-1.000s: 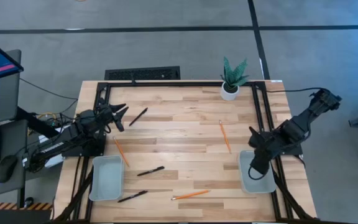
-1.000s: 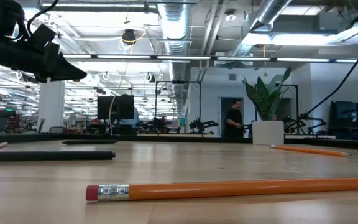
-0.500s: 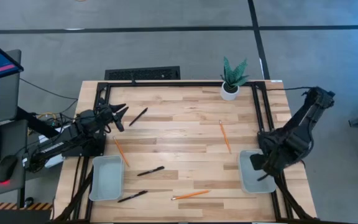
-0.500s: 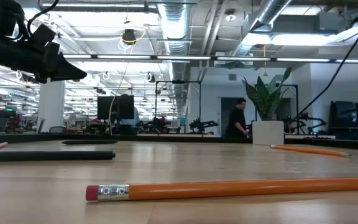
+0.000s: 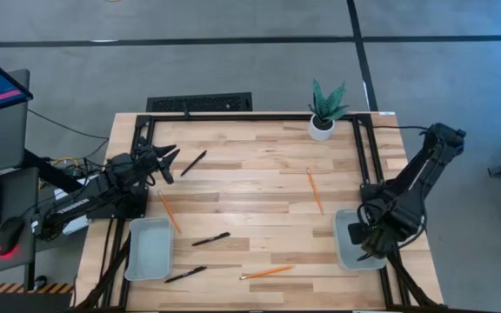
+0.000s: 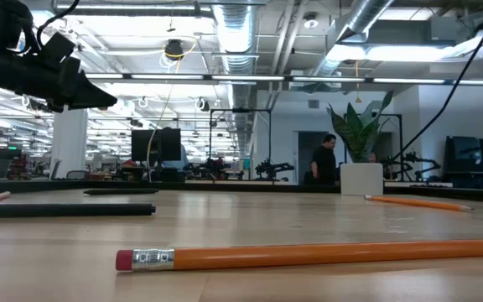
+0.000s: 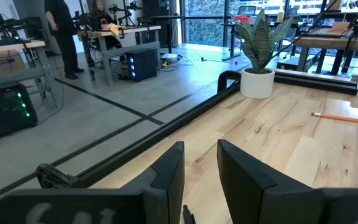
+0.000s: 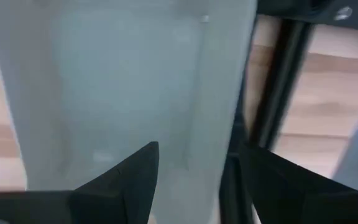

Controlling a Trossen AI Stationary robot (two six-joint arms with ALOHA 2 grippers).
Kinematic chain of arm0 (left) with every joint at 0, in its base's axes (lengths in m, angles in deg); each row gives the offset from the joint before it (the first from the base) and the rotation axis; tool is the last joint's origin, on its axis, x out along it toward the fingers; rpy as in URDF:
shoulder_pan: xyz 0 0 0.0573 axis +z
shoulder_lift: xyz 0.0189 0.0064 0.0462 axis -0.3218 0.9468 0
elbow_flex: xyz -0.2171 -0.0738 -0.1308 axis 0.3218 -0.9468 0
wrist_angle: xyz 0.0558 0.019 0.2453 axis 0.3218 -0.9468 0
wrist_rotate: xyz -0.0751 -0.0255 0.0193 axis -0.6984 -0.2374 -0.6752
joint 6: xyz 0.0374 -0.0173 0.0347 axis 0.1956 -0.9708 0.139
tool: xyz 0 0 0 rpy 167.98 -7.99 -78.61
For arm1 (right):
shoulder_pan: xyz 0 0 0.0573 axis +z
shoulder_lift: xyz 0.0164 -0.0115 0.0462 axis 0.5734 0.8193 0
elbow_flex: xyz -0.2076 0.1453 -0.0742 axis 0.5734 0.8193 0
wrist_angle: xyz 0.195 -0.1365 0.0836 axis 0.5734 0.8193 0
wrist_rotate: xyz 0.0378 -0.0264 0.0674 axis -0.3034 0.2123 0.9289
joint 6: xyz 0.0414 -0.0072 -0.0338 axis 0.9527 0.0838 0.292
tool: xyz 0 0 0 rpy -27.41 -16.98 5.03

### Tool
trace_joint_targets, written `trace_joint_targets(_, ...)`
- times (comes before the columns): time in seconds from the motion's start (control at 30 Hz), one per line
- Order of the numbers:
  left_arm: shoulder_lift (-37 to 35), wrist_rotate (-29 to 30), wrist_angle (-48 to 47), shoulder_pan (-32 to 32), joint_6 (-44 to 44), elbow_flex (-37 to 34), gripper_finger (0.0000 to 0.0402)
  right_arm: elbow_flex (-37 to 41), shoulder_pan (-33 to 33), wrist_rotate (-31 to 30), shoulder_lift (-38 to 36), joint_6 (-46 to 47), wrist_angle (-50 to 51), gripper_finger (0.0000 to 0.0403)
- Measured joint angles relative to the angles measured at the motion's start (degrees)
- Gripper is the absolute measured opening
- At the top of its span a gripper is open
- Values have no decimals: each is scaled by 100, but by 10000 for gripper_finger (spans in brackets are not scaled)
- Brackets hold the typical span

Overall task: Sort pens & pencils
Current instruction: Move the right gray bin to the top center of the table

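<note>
while my left arm has sat unmoved at the table's left edge over the last second, my right arm has drawn back and down, so that the right gripper (image 5: 370, 246) now hangs over the outer side of the pale grey plastic tray on the right (image 5: 344, 253), its fingers (image 8: 124, 177) spread wide with nothing between them. through its wrist camera i see only bare tray floor, so i judge nothing has been sorted into it yet.

the left gripper (image 5: 169, 162) hovers just beside the farthest thin black pen (image 5: 194, 163), its fingers (image 7: 169, 174) partly apart and empty. the other two thin black pens lie near the pale grey plastic tray on the left (image 5: 149, 249): one (image 5: 210, 238) just to its right, one (image 5: 185, 275) by its near corner.

all three thin orange wooden pencils are on the light wood tabletop (image 5: 250, 187): one (image 5: 169, 211) by the left tray's far corner, one (image 5: 315, 190) up from the right tray, one (image 5: 266, 272) along the near edge.

to me the right arm's retreat reads as a pause or reset, with all six pieces left to sort.
</note>
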Motion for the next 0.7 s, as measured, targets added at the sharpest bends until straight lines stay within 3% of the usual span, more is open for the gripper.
trace_joint_targets(0.4, -1, 1, 1, 1, -167, 1, 87, 978, 2, -118, -140, -70, -858, 233)
trace_joint_targets(0.7, 0, 260, 4, 1, -165, 2, 87, 1102, 2, -118, -214, -140, -934, 131)
